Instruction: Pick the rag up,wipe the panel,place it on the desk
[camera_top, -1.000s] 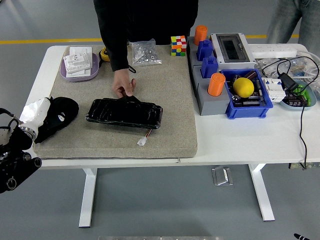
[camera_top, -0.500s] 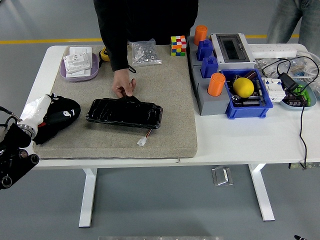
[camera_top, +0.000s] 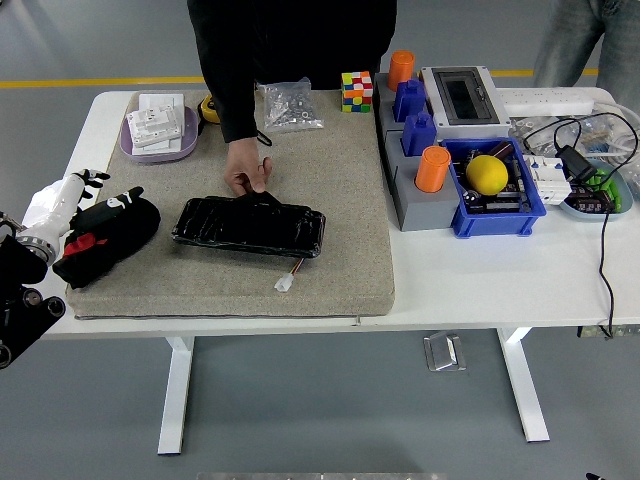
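The black rag (camera_top: 112, 228) lies bunched at the left end of the tan mat (camera_top: 340, 190), with a red patch showing on its near side. My left hand (camera_top: 70, 205), white with black fingertips, comes in from the left edge and hovers open above the rag's left end. The glossy black panel (camera_top: 248, 226) lies flat on the mat just right of the rag. A person's hand (camera_top: 246, 172) reaches down from the far side and holds the panel's far edge. My right arm is out of view.
A purple tray (camera_top: 158, 146) with white cards sits at the back left beside a bag of screws (camera_top: 290, 104). A small white connector (camera_top: 285, 284) lies near the mat's front. A grey and blue parts organiser (camera_top: 440, 165), a yellow ball (camera_top: 487, 174) and cables (camera_top: 585, 160) fill the right side.
My left hand has risen a little above the table. The rag has bunched and turned, so a red patch now shows. The panel and the person's hand stayed put.
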